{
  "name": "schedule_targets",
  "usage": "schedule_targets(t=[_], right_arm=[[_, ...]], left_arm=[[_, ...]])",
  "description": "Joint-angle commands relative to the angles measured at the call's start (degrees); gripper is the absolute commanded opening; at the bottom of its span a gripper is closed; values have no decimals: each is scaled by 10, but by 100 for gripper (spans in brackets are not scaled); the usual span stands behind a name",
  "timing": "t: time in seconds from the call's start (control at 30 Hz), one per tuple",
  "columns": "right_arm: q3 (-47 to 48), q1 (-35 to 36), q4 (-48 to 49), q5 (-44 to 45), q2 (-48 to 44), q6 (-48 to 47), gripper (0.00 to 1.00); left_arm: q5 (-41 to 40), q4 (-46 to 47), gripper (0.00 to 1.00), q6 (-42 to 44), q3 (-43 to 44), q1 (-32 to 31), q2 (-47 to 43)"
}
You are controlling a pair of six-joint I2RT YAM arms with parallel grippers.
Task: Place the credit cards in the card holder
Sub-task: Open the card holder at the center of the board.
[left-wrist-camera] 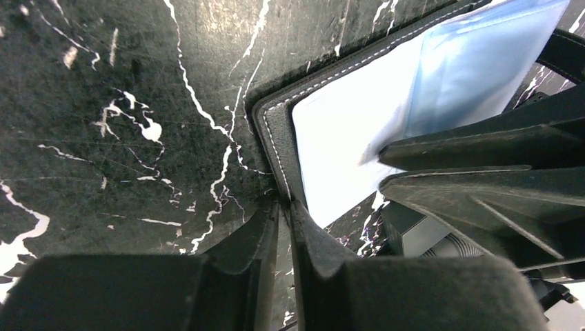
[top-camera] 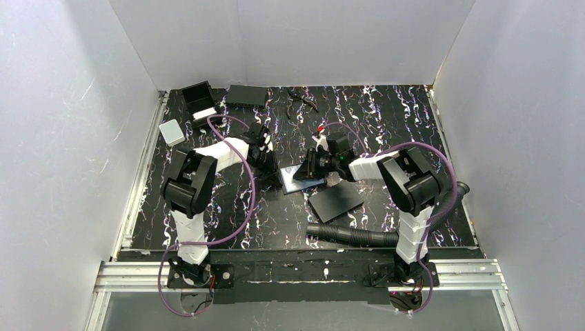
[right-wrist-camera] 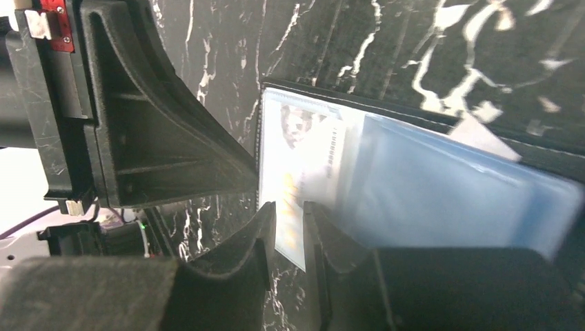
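Tabletop (top-camera: 386, 117): black, marble-patterned with white veins; closed in by plain white walls (top-camera: 310, 41) on three sides; aluminium rail (top-camera: 131, 274) along the near edge.

Far left corner: open black box (top-camera: 199, 96); pale square box (top-camera: 171, 132) just beside it. Near right: matte black sheet (top-camera: 336, 200) lying flat; ribbed black hose (top-camera: 352, 236) nearer the bases.

Card holder (top-camera: 303, 181): open, at the table's middle, between the two arms.

Left gripper (top-camera: 265, 160): at the holder's left edge. Right gripper (top-camera: 312, 165): over its right part; whether either is closed cannot be told from above.

Left wrist view only: left gripper (left-wrist-camera: 285, 227) pinched on the stitched black border of the card holder (left-wrist-camera: 272, 131); glare-white and pale-blue sleeve inside; right arm's fingers (left-wrist-camera: 483, 145) crossing the sleeve.

Right wrist view only: credit card (right-wrist-camera: 303, 158), pale face with small printed marks, lying at the holder's left end, partly behind the hazy plastic; right gripper (right-wrist-camera: 288, 234) at the card's near edge, fingers slightly apart; left arm's finger (right-wrist-camera: 159, 138) beside the holder's end.
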Motion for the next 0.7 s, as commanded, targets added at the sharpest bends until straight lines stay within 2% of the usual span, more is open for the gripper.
schedule_targets(t=[0.0, 0.17, 0.23, 0.27, 0.3, 0.43, 0.53, 0.67], right_arm=[[2, -33, -90, 18, -71, -65, 34], [16, -64, -213, 50, -133, -164, 52], [22, -65, -243, 41, -154, -185, 59], [21, -64, -246, 34, -165, -186, 62], [18, -62, -245, 31, -176, -182, 65], [12, -50, -237, 35, -215, -168, 72], [10, -44, -234, 38, -232, -163, 74], [13, -44, -234, 37, -236, -159, 75]], left_arm=[[-50, -67, 20, 44, 14, 11, -25], [-46, -121, 51, 77, 10, 50, -101], [-32, -133, 79, 79, -1, 77, -148], [-21, -137, 89, 76, -7, 93, -172], [-11, -139, 94, 69, -14, 111, -196], [8, -101, 98, 1, -65, 202, -320], [-14, -72, 98, -79, -94, 282, -390], [-61, -58, 98, -173, -95, 363, -399]])
